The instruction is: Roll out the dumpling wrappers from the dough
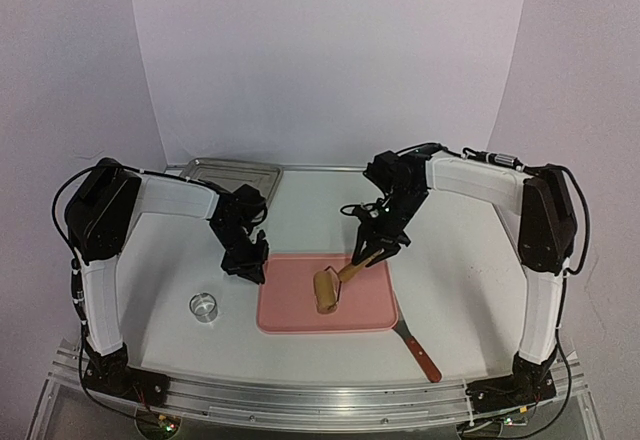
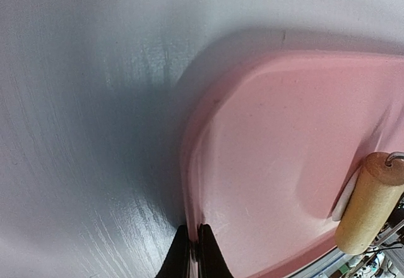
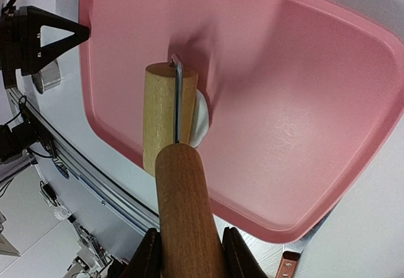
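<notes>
A pink cutting board (image 1: 290, 312) lies between the arms. On it rests a wooden roller (image 1: 327, 291), its drum (image 3: 161, 110) lying over a white piece of dough (image 3: 201, 117) that peeks out on one side only. The same dough (image 2: 344, 202) shows as a sliver beside the drum in the left wrist view. My right gripper (image 3: 189, 243) is shut on the roller's wooden handle (image 3: 186, 202). My left gripper (image 2: 194, 230) is shut on the board's raised rim at its far left corner (image 1: 262, 263). Dumpling wrappers are out of view.
A small metal ring cutter (image 1: 205, 306) stands on the table left of the board. A metal tray (image 1: 232, 172) sits at the back left. A spatula with a wooden handle (image 1: 420, 347) lies off the board's near right corner.
</notes>
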Action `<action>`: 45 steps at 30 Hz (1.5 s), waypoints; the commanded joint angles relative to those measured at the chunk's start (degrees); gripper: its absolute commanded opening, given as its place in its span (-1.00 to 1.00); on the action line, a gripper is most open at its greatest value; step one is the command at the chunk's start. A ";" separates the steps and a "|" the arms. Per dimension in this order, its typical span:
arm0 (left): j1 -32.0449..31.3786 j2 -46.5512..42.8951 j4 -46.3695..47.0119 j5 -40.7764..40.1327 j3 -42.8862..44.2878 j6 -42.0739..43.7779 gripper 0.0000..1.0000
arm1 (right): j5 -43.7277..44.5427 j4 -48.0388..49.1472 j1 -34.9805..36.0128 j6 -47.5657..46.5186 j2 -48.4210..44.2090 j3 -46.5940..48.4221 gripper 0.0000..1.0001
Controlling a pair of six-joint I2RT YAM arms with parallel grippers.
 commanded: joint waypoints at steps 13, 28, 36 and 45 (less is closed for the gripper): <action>0.03 0.96 -2.55 -3.31 2.99 3.52 -1.00 | 21.94 -7.98 1.23 0.93 8.71 -5.09 -1.00; 0.08 1.31 -2.41 -3.32 3.38 3.55 -1.00 | 20.91 -6.55 1.76 1.38 9.75 -5.75 -1.00; 0.04 0.67 -2.14 -3.47 2.45 3.48 -1.00 | 24.96 -8.31 -2.57 -0.75 5.31 -8.88 -1.00; 0.10 0.73 -1.82 -3.29 2.46 3.29 -1.00 | 20.68 -6.36 1.90 1.75 9.61 -6.01 -1.00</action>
